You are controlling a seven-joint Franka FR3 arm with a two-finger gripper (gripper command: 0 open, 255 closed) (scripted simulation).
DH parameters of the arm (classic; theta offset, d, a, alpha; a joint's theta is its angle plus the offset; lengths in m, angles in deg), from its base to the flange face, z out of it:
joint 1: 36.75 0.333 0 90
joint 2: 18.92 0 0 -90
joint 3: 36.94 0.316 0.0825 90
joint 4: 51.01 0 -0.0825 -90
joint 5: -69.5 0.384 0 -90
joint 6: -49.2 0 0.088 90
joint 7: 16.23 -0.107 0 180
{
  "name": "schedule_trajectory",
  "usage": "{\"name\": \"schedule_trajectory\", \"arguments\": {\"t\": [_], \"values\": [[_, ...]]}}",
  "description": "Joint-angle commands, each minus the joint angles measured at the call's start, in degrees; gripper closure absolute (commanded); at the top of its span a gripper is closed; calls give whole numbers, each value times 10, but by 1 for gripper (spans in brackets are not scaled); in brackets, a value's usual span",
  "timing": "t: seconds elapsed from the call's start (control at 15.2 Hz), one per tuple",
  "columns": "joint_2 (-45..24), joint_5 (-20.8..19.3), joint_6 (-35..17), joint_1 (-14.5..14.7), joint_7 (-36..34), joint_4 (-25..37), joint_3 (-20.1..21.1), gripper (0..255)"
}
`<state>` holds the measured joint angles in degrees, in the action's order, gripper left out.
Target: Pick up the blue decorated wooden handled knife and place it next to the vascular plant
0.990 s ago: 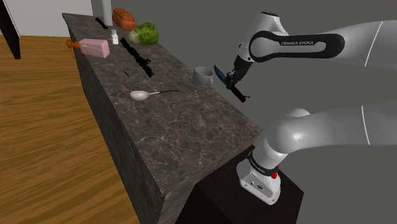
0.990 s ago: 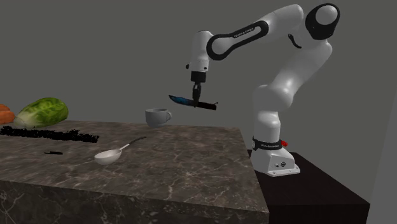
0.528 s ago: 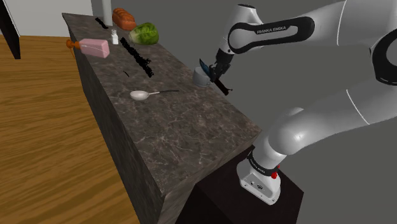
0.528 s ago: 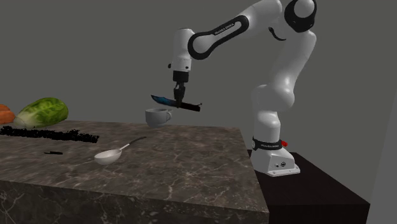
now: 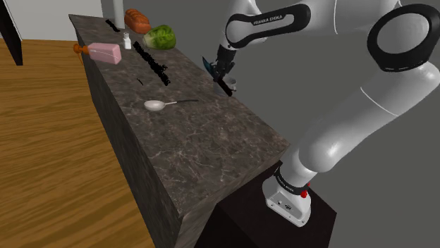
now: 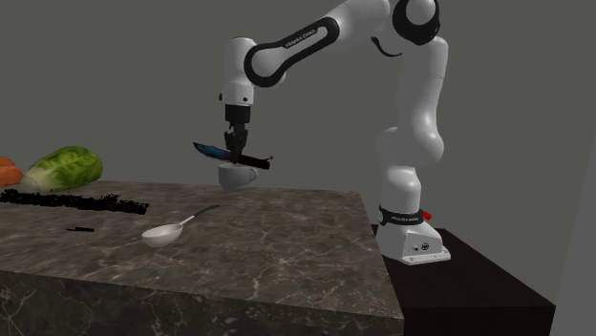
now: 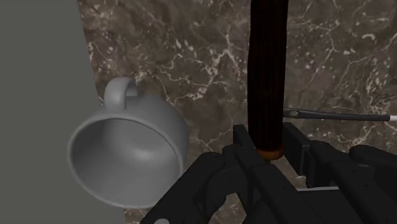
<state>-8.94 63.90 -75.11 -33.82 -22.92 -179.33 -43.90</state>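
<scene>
My gripper (image 5: 223,71) is shut on the knife (image 5: 212,67), which has a blue blade and a dark wooden handle, and carries it level in the air. In the second exterior view the gripper (image 6: 235,153) holds the knife (image 6: 212,151) just above a grey mug (image 6: 237,177). In the wrist view the dark handle (image 7: 266,76) runs out from between the fingers (image 7: 242,144) of the gripper (image 7: 268,150), with the mug (image 7: 127,153) beside it on the counter. The green leafy plant (image 5: 161,36) lies far along the counter; it is also seen as a green plant (image 6: 65,167).
A white spoon (image 5: 156,105) lies mid-counter on the dark marble counter (image 5: 204,148). A ragged black strip (image 5: 151,62), a small white shaker (image 5: 127,42), a pink bottle (image 5: 104,51) and a bread loaf (image 5: 137,20) sit toward the far end. Wooden floor (image 5: 49,162) lies below the counter's edge.
The arm has swung toward the shoulder view's left, carrying the knife from the right of the mug to above it. The grip on the knife is unchanged.
</scene>
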Motion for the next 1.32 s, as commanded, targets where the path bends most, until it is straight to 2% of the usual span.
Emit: {"name": "schedule_trajectory", "arguments": {"t": [0.0, 0.53, 0.99, 1.25], "values": [[-44, 6, 2, 5, -6, 46, 5, 255], [-214, 23, 48, 22, -30, 259, 21, 255], [-382, 32, 131, 32, -46, 508, 31, 255], [-387, 31, 102, 32, -48, 484, 31, 255]]}}
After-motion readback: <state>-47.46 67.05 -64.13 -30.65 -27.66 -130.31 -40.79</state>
